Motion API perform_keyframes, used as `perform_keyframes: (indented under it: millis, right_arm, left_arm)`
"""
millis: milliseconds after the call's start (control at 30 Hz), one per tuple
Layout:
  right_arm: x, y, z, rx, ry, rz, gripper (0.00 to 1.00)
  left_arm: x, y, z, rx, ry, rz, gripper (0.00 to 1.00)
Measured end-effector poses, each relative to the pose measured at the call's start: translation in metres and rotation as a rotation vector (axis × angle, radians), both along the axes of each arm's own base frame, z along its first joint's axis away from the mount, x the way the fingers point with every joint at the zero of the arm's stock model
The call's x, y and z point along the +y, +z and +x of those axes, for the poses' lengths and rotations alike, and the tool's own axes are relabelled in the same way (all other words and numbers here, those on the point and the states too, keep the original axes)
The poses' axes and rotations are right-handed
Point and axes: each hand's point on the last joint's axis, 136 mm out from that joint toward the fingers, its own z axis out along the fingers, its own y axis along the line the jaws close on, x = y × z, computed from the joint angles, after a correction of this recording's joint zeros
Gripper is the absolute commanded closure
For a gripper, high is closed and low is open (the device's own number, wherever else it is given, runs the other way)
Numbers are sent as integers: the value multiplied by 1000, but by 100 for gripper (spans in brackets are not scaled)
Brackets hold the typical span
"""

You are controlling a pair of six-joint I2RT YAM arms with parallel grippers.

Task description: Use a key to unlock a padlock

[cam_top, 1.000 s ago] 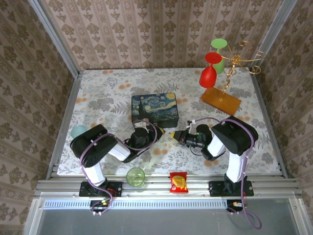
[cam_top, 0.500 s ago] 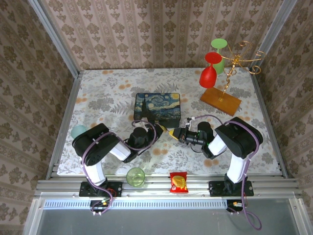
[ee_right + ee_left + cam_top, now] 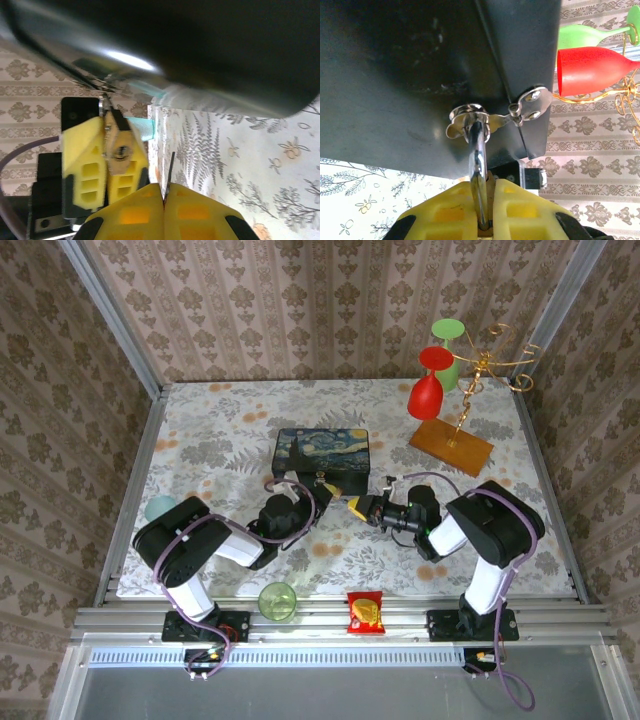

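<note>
Mid-bench [image 3: 200, 445], on box [image 3: 322, 458] hasp [image 3: 525, 105]: padlock [image 3: 119, 151] hangs, left jaws pinching its body; right jaws pressed on key [image 3: 170, 174] blade, just beside. Lock judged small, light, stiff, slick brass, swinging on shackle [image 3: 477, 150]; hold body flat, keyhole clear.

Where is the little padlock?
The padlock hangs on the painted box's front latch, mid-table in the top view, pinched by the left gripper.

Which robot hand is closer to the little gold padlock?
Left. The left hand is clamped on the padlock. The right hand is apart, just to its right, pinching a thin key.
</note>
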Motion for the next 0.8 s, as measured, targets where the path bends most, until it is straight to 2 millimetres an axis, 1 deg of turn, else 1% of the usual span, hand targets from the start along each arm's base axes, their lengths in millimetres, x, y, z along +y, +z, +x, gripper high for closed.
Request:
perform_keyframes:
  millis: [167, 300, 433, 800]
  right_arm:
    - [0, 23, 1, -44, -5, 36, 100]
    - [2, 35, 6, -68, -6, 54, 100]
    - [3, 39, 8, -79, -7, 62, 100]
    - [1, 42, 10, -90, -12, 66, 100]
  left_arm:
    - [-1, 3, 1, 6, -2, -15, 100]
    - [-3, 8, 2, 7, -1, -34, 100]
    - [-1, 14, 3, 4, 4, -50, 100]
    - [-3, 16, 4, 17, 2, -67, 100]
